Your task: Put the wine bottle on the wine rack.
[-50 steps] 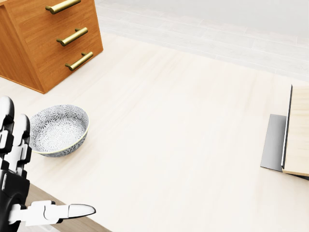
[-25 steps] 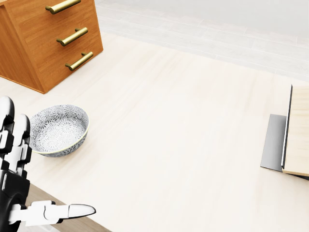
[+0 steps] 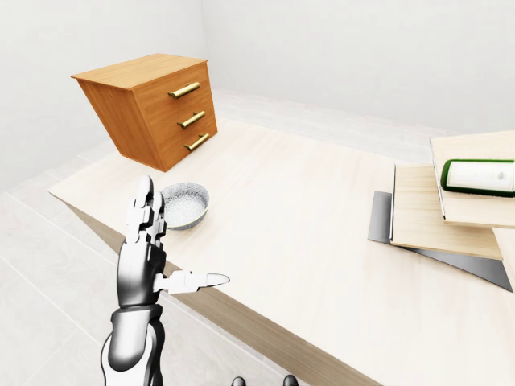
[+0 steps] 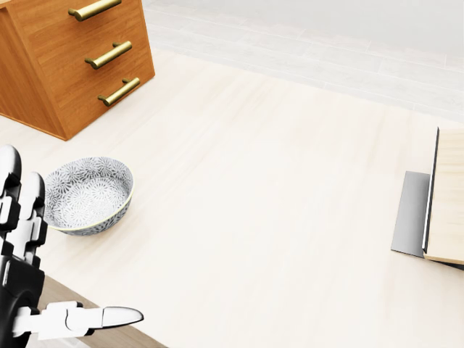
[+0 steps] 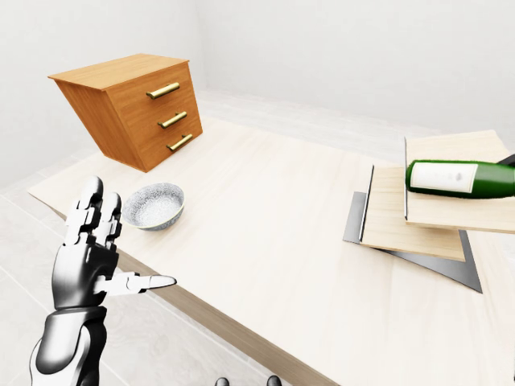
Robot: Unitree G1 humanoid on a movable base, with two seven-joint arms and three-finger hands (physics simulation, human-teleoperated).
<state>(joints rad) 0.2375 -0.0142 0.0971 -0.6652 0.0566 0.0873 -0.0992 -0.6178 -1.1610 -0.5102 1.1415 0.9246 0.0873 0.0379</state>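
Note:
A green wine bottle (image 5: 459, 178) with a white label lies on its side on the upper wooden board of the wine rack (image 5: 410, 221), at the right edge of the right-eye view. My left hand (image 3: 181, 233) is raised at the table's lower left edge, far from the bottle, open with fingers straight up and thumb pointing right, holding nothing. The head view shows only the rack's left edge (image 4: 446, 196), and the bottle lies outside it. My right hand is almost out of sight, only a dark bit of it showing by the bottle at the right edge of the right-eye view.
A patterned grey bowl (image 4: 88, 194) sits on the pale wooden table (image 4: 275, 217) just right of my left hand. A tilted wooden drawer chest (image 3: 149, 108) with brass handles stands at the upper left. A grey metal plate (image 4: 411, 214) lies under the rack.

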